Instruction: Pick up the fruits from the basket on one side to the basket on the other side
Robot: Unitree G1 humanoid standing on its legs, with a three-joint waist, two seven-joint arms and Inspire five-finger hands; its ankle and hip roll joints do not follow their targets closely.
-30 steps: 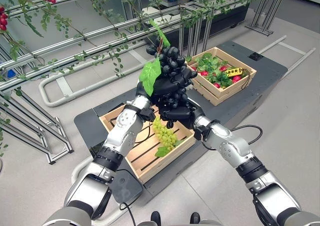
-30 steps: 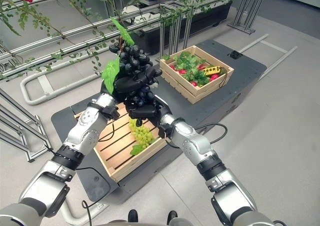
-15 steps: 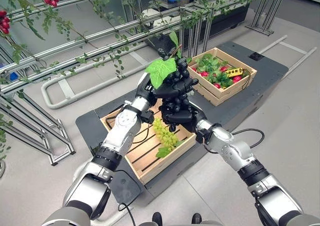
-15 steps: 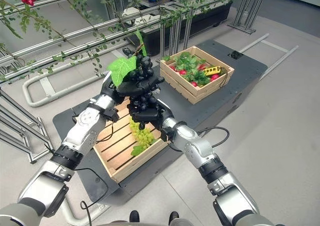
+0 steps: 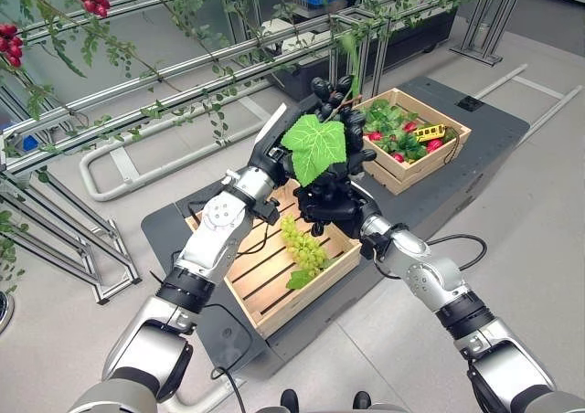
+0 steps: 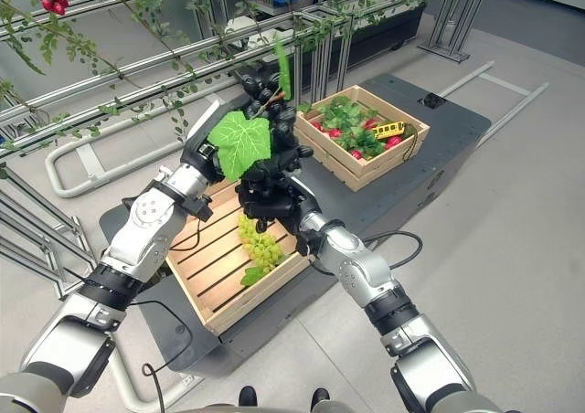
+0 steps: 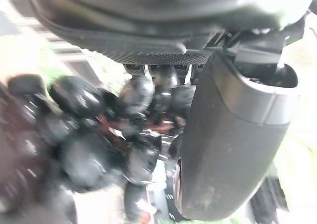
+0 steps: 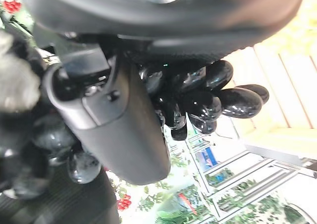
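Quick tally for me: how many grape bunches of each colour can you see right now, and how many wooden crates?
Black grape bunches: 1, the black bunch held up between the left hand and the right hand
Green grape bunches: 1, the green bunch lying in the near crate
Wooden crates: 2, with the far crate
Total: 4

I count two wooden crates: the near crate and the far crate. Two grape bunches: one black bunch, one green bunch. One yellow toy.
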